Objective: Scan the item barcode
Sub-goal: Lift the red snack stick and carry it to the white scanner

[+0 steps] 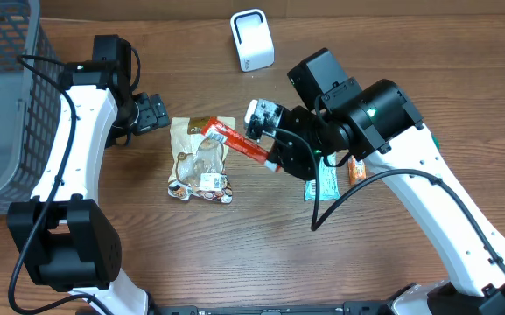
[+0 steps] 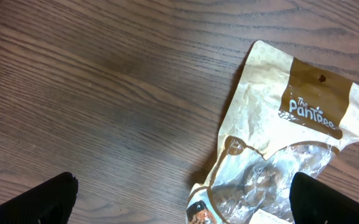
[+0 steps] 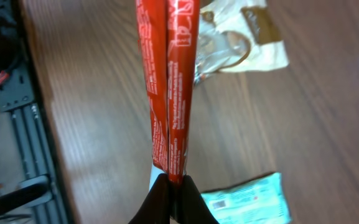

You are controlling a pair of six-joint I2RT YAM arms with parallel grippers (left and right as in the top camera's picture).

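clamping red wrapper (image 3: 170, 81), right end effector (image 3: 174, 190)

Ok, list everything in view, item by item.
red packet: one, red, pinched in the right gripper, over the snack bag
snack bag: one, tan and brown, table centre
mint packet: one, pale green, partly under the right arm
orange packet: one, orange, beside the mint packet
white box: one, white, far side, likely the scanner
basket: one, grey, left edge
table: one, brown wood
left gripper: one, black, open, beside the snack bag
right gripper: one, black, shut on the red packet
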